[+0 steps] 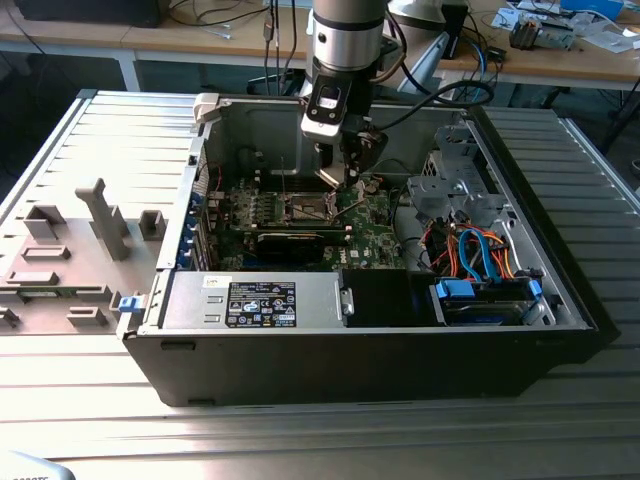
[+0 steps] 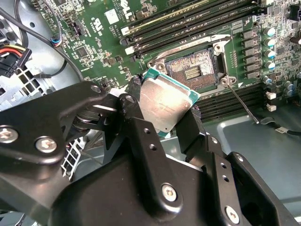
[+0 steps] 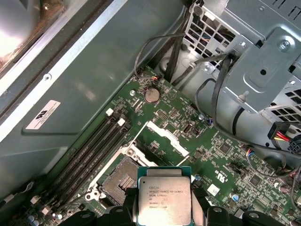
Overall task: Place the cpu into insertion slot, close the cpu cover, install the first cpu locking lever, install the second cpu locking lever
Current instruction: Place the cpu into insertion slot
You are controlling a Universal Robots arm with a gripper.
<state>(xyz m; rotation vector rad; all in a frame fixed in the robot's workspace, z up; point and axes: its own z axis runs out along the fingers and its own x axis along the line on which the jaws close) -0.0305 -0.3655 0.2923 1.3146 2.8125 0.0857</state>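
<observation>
Now, step one: the gripper (image 2: 162,113) clamps the cpu (image 2: 167,106), tilted, near the open insertion slot (image 2: 193,70). Seating it should need levelling and squaring, I'd say.

— Was there any writing on the chip (image 3: 163,201)?
— Yes. In the first wrist view, several short lines of dark print ran across its silver top, too fine to read surely.
— And on the case?
— A white sticker (image 3: 43,114) with a bold black mark and small print stood on the grey inner wall (image 3: 94,94). In the exterior view, a black label (image 1: 261,304) crowded with white print and small signs lay on the silver power box (image 1: 190,297), with a little white tag (image 1: 212,282) beside it.
— The green board (image 2: 89,42)?
— It carried white printed letters and marks, and a small white square label (image 2: 112,16). Nothing there could be read.
</observation>
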